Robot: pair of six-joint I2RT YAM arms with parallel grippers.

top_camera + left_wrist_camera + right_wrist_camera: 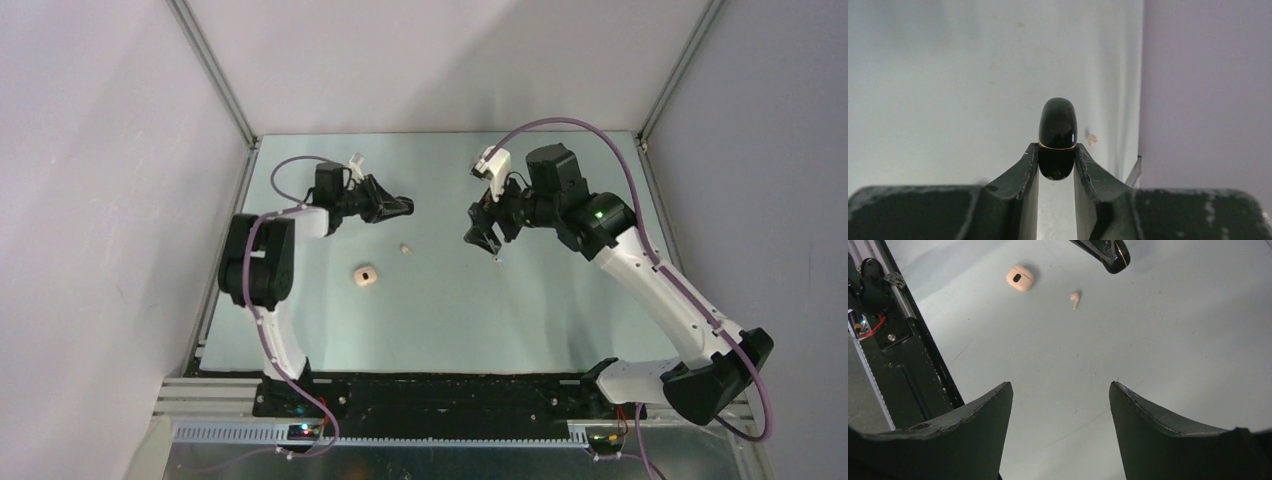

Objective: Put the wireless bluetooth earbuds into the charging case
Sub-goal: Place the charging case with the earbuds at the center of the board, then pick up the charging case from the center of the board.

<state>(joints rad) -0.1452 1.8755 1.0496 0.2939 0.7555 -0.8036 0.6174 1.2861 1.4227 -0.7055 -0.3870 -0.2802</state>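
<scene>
Cream earbud (1075, 299) lies on the table (1173, 340) near the cream case (1020, 278); left gripper (1057, 150) clamps a black case (1058, 125), right gripper (1060, 385) hangs spread wide above the table.

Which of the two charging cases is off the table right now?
The black case, pinched in the left gripper; the cream case sits on the table near a cream earbud.

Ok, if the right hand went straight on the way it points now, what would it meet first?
Probably bare table: the open right hand is angled down at it. The cream earbud lies farther along that line, then the black case gripped in the left hand; depth is hard to judge.
</scene>
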